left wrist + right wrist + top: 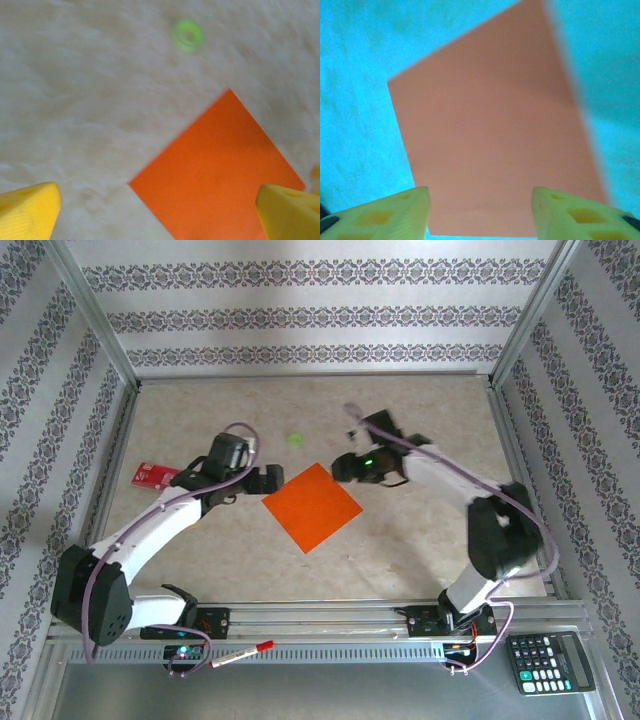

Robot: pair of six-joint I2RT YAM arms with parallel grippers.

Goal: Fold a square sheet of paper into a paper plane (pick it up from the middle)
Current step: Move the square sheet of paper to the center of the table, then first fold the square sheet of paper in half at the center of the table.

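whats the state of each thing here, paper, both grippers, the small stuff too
square sheet of paper, flat on the table, no fold visible, not held
left gripper, open wide, beside the paper's left corner
right gripper, open, at the paper's upper right edge, gripping nothing
red card, lying flat
green ring, lying flat, apart from the paper
calculator, face up, screen too small to read

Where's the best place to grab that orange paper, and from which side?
Probably its middle, straight down from above. The orange paper lies flat on the table, no edge or corner visibly lifted, so pinching up a ridge looks easiest.
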